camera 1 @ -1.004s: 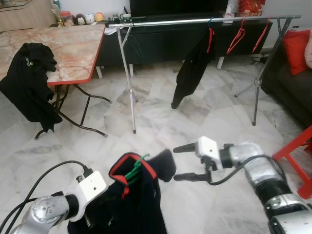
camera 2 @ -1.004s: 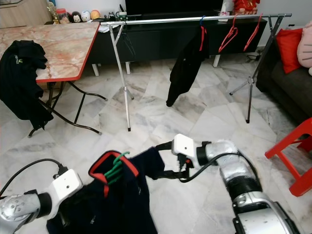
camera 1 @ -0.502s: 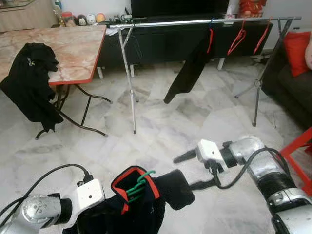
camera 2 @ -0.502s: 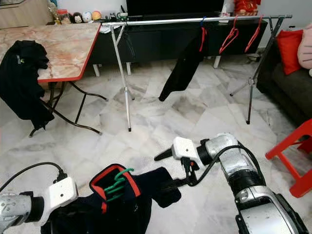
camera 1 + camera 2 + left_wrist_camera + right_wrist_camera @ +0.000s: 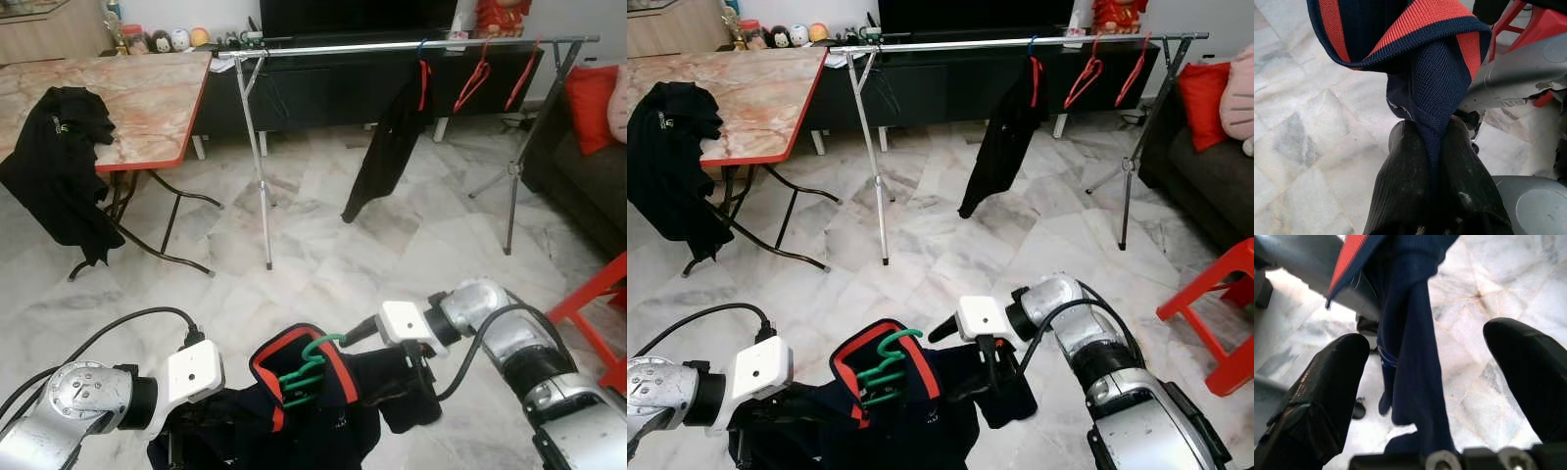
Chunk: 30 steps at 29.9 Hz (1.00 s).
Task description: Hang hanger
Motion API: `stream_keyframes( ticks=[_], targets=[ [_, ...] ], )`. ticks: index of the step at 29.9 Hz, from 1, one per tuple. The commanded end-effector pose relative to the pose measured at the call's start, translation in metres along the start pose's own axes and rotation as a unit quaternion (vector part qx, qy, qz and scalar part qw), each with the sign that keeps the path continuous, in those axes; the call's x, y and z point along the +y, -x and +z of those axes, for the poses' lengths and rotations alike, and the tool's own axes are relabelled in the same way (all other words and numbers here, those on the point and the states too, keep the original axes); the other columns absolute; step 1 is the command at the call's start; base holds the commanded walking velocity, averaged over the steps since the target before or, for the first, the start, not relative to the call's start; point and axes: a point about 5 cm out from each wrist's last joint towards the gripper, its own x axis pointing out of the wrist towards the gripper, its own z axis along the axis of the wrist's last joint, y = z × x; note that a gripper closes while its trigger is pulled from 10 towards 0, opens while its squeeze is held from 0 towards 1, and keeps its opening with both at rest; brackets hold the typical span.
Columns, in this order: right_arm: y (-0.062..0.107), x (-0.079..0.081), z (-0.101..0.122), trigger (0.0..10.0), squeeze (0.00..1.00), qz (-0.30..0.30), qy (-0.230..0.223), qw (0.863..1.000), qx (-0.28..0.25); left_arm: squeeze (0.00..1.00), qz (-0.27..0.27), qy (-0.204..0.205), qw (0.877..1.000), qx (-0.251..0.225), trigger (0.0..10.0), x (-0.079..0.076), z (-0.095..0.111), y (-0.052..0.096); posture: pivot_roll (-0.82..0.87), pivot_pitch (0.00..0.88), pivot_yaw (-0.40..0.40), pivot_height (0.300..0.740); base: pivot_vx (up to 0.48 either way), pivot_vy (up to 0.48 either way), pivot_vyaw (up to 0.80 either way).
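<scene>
Right hand (image 5: 985, 360) moved in against the garment (image 5: 921, 411); fingers spread, fabric between them.
Left hand (image 5: 1432, 161) pinched collar; green hanger (image 5: 880, 370) seated; not yet carried to rack (image 5: 392, 45).

Bright, even light; sharp pics.

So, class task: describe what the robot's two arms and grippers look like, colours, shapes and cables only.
Both arms are silver metal with ribbed black joint sections. Each wrist carries a white rounded box, with a black cable looping back along the arm. The left gripper and right gripper each have two long, thick black fingers with rounded tips.
</scene>
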Motion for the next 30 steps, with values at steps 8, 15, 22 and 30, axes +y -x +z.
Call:
stream_keyframes(
  ticks=[8, 15, 22, 30],
  targets=[
    [0.0, -0.006, 0.0, 10.0, 0.0, -0.025, 0.014, 1.0, 0.012, 0.0, -0.021, -0.007, 1.0, -0.001, 10.0, -0.002, 0.007, 0.0, -0.01, 0.0, 0.009, 0.74, 0.0, 0.0, 0.0],
    [-0.001, -0.004, -0.001, 10.0, 0.0, -0.01, 0.012, 1.0, 0.011, 0.0, -0.022, -0.006, 1.0, 0.0, 10.0, -0.002, 0.007, 0.0, -0.01, 0.0, 0.009, 0.74, 0.0, 0.0, 0.0],
    [-0.01, 0.002, -0.002, 0.0, 0.0, 0.025, -0.01, 1.0, -0.015, 0.0, -0.025, -0.008, 1.0, -0.008, 10.0, -0.003, 0.01, -0.004, -0.01, 0.0, 0.006, 0.74, 0.0, 0.0, 0.0],
    [-0.013, 0.003, -0.003, 0.0, 0.0, 0.028, -0.015, 0.999, -0.018, 0.0, -0.023, -0.009, 1.0, -0.01, 10.0, -0.002, 0.011, -0.004, -0.01, 0.0, 0.005, 0.74, 0.0, 0.0, 0.0]
  ],
)
